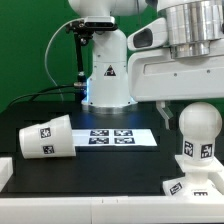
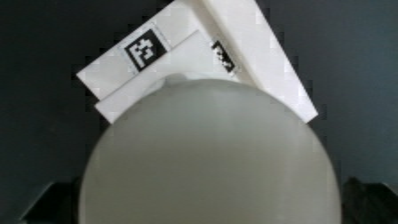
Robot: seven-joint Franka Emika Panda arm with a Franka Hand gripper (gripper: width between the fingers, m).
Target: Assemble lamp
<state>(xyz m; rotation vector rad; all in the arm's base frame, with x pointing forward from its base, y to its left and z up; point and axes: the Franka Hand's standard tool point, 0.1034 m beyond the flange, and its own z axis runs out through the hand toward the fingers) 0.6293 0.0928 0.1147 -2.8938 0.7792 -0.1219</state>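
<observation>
Three lamp parts in view, none clearly joined. The bulb [image 1: 197, 128] stands upright at the exterior view's right, dome up and tagged neck down, directly over the base [image 1: 186, 188], which is cut off by the frame edge. Can't tell whether the neck is seated in the base or only resting on it. The gripper [image 1: 188, 97] hangs close over the dome. Its fingers are spread, not closed together, but whether they are clamped on the bulb: cannot tell. In the wrist view the bulb [image 2: 214, 150] fills most of the frame, with the boxy base [image 2: 187, 60] behind it showing two tags. Likely reason for this layout: the step in hand looks like bulb-into-base, and upright with the neck down is the pose the socket needs, hence the arm centred above. The shade [image 1: 45, 137] lies on its side on the black table [image 1: 100, 170], well apart at the exterior view's left. Probably parked there as the last part to go on. The marker board [image 1: 120, 137] lies flat between shade and bulb. Containers: the shade is the only cup-like thing, nothing seen in it, though its inside barely shows. The base socket is hidden by the bulb.
</observation>
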